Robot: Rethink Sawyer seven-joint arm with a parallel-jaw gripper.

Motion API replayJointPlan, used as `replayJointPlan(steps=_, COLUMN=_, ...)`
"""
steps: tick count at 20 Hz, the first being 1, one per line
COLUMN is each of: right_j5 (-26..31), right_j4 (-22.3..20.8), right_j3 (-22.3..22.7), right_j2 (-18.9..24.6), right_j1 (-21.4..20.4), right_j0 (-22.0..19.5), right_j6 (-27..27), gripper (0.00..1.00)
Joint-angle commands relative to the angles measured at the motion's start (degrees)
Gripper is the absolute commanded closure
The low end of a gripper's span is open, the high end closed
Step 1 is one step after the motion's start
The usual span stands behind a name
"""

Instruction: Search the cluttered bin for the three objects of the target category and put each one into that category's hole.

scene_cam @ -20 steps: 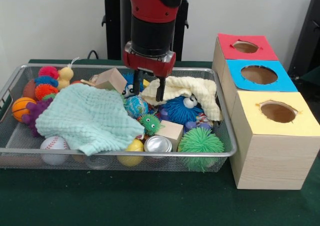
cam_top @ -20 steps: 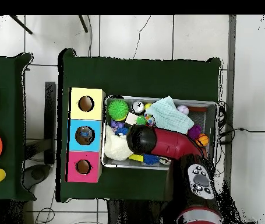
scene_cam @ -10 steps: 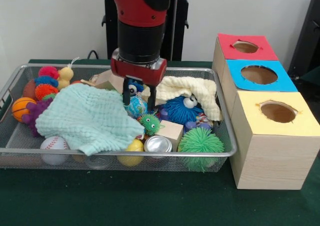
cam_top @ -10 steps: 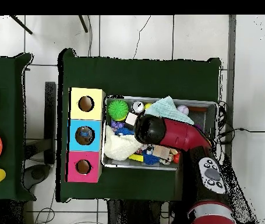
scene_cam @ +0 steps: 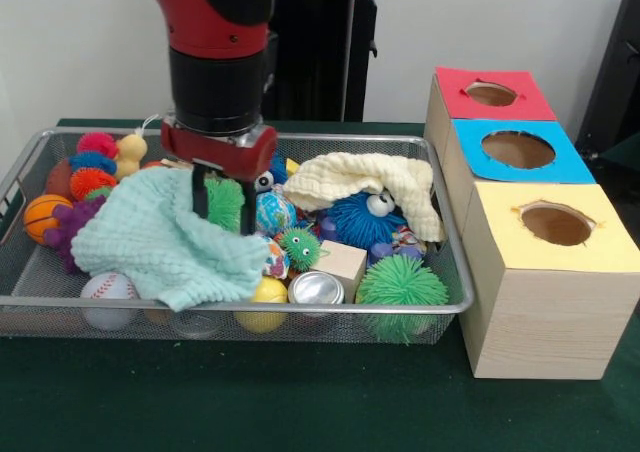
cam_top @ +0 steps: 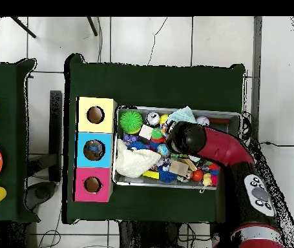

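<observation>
I see the gripper [scene_cam: 221,200] low in the wire bin [scene_cam: 30,162], its two fingers [scene_cam: 198,193] apart and straddling a green spiky ball beside the mint-green cloth [scene_cam: 160,240]; whether they actually pinch it, I cannot tell. Just beside the gripper, toward the boxes, sits the globe ball [scene_cam: 272,213], then a small green spiky ball [scene_cam: 299,246] and the blue fuzzy toy [scene_cam: 358,219] under the cream cloth [scene_cam: 372,176]. Outside the bin stands the box row, its yellow-topped hole [scene_cam: 556,223] nearest the camera.
</observation>
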Motion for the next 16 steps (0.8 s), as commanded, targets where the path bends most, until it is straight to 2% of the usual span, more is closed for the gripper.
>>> replayJointPlan(steps=1, right_j5=6.9, right_j4=-3.88, right_j3=-2.58, right_j2=5.31, right_j1=1.07, right_j0=-5.15, right_j6=-7.77, gripper=0.0)
replayJointPlan(steps=12, right_j5=2.08, right_j4=-8.34, right_j3=4.3, right_j2=6.95, right_j1=-1.87, right_j0=-11.64, right_j6=-8.01, gripper=0.0)
replayJointPlan(steps=16, right_j5=0.7, right_j4=-9.86, right_j3=5.21, right_j2=7.58, right_j1=-1.82, right_j0=-12.45, right_j6=-6.99, gripper=0.0)
